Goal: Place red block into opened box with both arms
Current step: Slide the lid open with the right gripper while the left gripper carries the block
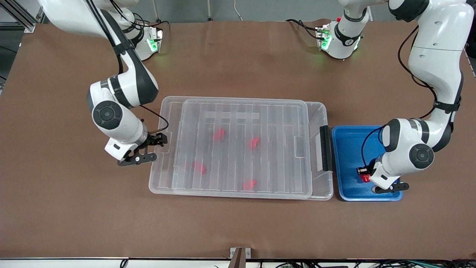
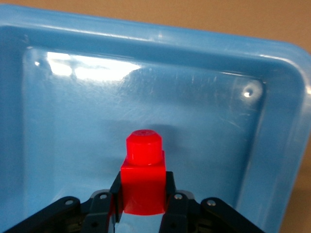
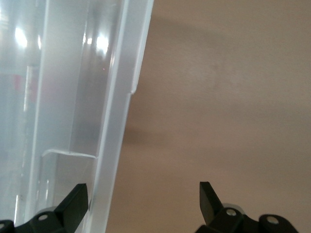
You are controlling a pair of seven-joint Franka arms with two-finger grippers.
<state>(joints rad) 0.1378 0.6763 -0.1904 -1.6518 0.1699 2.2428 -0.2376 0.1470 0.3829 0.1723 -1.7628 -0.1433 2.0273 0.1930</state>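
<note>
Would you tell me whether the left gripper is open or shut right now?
Shut: the left gripper has both fingers pressed against the red block in the blue tray.

A robotics lab: two white arms bolted to a brown-covered table, cables trailing.

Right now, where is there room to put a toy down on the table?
Bare brown table between the robot bases and the clear box, and between the box and the front camera. Crowded: the blue tray, where the left gripper pinches a red block; the right gripper sits at the box's end.
</note>
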